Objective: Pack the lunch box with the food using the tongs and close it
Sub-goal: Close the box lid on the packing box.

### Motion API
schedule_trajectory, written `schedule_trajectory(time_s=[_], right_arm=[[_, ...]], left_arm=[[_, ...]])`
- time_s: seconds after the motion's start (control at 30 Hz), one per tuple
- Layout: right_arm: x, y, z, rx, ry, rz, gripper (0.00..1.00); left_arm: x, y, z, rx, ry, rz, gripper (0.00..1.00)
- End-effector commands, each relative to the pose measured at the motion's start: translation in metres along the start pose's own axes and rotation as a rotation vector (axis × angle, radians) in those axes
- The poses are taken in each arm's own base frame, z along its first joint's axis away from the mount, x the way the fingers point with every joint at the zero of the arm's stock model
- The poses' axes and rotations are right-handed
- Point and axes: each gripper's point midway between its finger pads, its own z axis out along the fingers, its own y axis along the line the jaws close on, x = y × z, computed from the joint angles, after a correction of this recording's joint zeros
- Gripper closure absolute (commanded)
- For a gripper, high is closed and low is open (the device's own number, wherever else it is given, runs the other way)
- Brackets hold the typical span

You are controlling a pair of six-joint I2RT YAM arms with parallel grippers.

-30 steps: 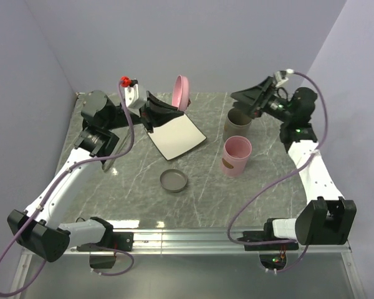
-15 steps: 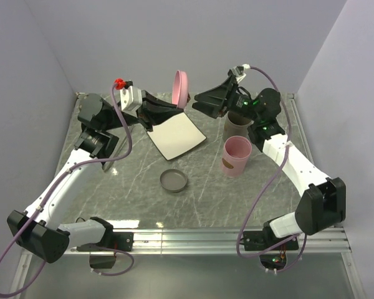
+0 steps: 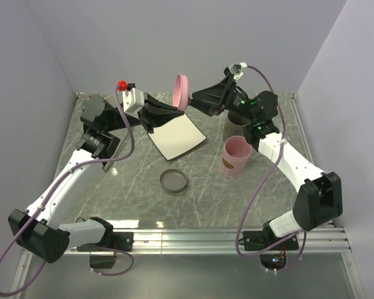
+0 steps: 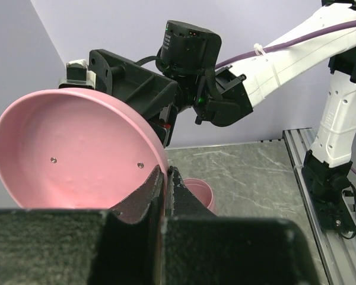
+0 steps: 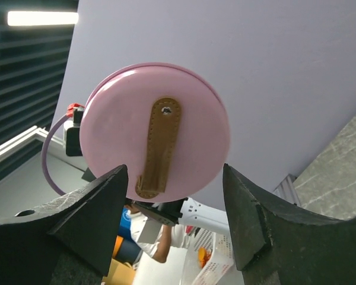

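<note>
My left gripper (image 3: 176, 109) (image 4: 166, 170) is shut on the lower rim of a round pink lid (image 3: 181, 90) (image 4: 71, 154), holding it on edge above the back of the table. The lid's outer face (image 5: 154, 130) carries a brown leather strap. My right gripper (image 3: 196, 98) (image 5: 175, 168) stands open just right of the lid, a finger on either side of its lower edge, apart from it. The pink lunch box tub (image 3: 236, 155) (image 4: 199, 191) stands upright at centre right. No food shows. A thin grey tip (image 3: 106, 166) under the left forearm may be the tongs.
A white square plate (image 3: 177, 136) lies bare below the left gripper. A grey-brown tub (image 3: 239, 124) stands behind the pink one, under the right arm. A small grey round dish (image 3: 174, 180) sits mid-table. Walls close the back and sides.
My right arm has swung left from the back right corner up to the lid, its jaws narrowing somewhat. The left gripper has kept the lid nearly still.
</note>
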Motion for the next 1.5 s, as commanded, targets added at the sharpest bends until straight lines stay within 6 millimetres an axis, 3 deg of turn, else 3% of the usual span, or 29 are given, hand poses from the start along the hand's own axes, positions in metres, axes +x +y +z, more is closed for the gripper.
schedule_trajectory(time_s=[0.0,0.17,0.53,1.0,1.1,1.3,1.4,1.47], right_arm=[[0.007,0.046,0.003,-0.105,0.013,-0.086,0.29],[0.011,0.042,0.007,-0.098,0.027,-0.076,0.34],[0.027,0.057,0.007,-0.119,0.072,-0.058,0.44],[0.030,0.070,0.002,-0.175,0.072,0.021,0.60],[0.033,0.071,0.000,-0.174,0.080,0.027,0.69],[0.034,0.075,0.000,-0.170,0.088,-0.003,1.00],[0.033,0.074,-0.001,-0.147,0.088,-0.044,1.00],[0.030,0.070,-0.004,-0.128,0.082,-0.064,1.00]], left_arm=[[-0.011,-0.004,-0.001,0.019,-0.028,0.058,1.00],[-0.011,-0.003,0.001,0.028,-0.034,0.050,1.00],[-0.011,-0.003,0.002,0.026,-0.028,0.062,1.00],[-0.008,-0.007,0.006,0.055,-0.022,0.040,1.00],[-0.007,-0.007,0.008,0.063,-0.022,0.035,1.00],[-0.005,-0.006,0.009,0.054,-0.011,0.021,1.00],[-0.002,-0.005,0.009,0.042,0.001,-0.008,0.98],[-0.003,-0.004,0.009,0.035,-0.001,-0.016,0.87]])
